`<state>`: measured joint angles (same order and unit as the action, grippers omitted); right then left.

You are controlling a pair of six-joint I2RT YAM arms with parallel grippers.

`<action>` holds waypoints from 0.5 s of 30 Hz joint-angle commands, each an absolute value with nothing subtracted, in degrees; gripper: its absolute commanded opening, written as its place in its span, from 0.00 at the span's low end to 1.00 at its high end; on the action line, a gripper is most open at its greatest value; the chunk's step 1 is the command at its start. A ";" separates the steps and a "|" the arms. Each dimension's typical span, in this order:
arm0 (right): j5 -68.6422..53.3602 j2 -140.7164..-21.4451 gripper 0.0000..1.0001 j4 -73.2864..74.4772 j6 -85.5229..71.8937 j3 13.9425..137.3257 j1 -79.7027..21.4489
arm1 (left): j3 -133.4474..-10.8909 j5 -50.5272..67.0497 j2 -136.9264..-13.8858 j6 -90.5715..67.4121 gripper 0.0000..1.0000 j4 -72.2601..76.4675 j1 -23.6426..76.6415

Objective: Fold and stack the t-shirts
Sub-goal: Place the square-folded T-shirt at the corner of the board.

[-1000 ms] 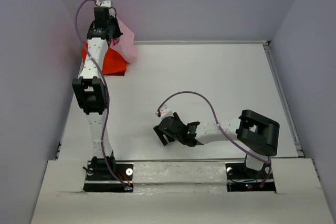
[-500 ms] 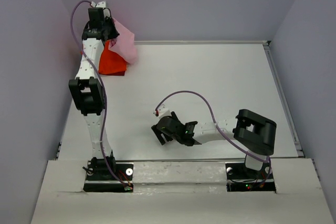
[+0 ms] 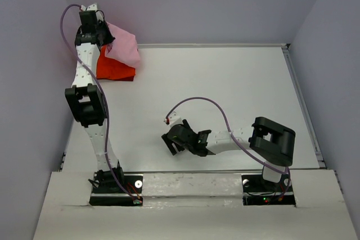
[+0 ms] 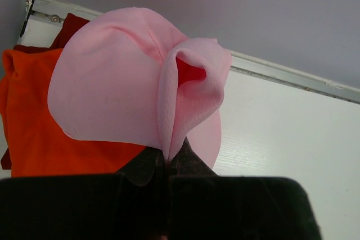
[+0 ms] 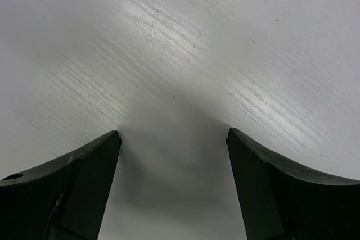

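Observation:
The light pink t-shirt [image 3: 124,46] hangs bunched from my left gripper [image 3: 102,40] at the far left corner, lifted above the table. In the left wrist view the left gripper [image 4: 167,160] is shut on a fold of the pink t-shirt [image 4: 118,91]. The orange-red t-shirt [image 3: 115,68] lies on the table under and beside it, also in the left wrist view [image 4: 34,122]. My right gripper [image 3: 171,143] is open and empty, low over the bare table near the front middle; it is also open in the right wrist view [image 5: 173,134].
The white table [image 3: 225,94] has a raised rim along its back [image 3: 214,44] and right edge [image 3: 304,105]. Purple-grey walls stand close on the left, back and right. The left arm [image 3: 84,105] stretches along the left wall.
My left gripper has moved left with the pink t-shirt, baring more of the orange-red one. The right gripper has shifted slightly left.

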<state>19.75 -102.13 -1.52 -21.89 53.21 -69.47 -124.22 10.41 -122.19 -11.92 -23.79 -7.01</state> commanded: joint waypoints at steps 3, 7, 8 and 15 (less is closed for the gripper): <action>15.56 -106.70 0.82 3.87 -23.03 51.24 -70.31 | -122.61 10.37 -119.00 -11.87 0.00 -21.62 -8.70; 15.56 -106.61 0.82 3.87 -23.03 50.98 -70.31 | -120.85 10.46 -120.67 -11.78 0.00 -21.01 -10.02; 15.64 -106.52 0.82 3.87 -23.03 50.98 -70.31 | -120.68 10.37 -120.93 -11.60 0.00 -20.74 -10.11; 15.56 -106.52 0.82 3.96 -23.12 50.54 -70.31 | -121.38 7.47 -124.19 -11.43 0.00 -20.83 -11.86</action>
<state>19.73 -102.15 -1.65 -21.82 53.19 -69.47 -120.73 9.28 -123.61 -11.88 -22.57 -10.70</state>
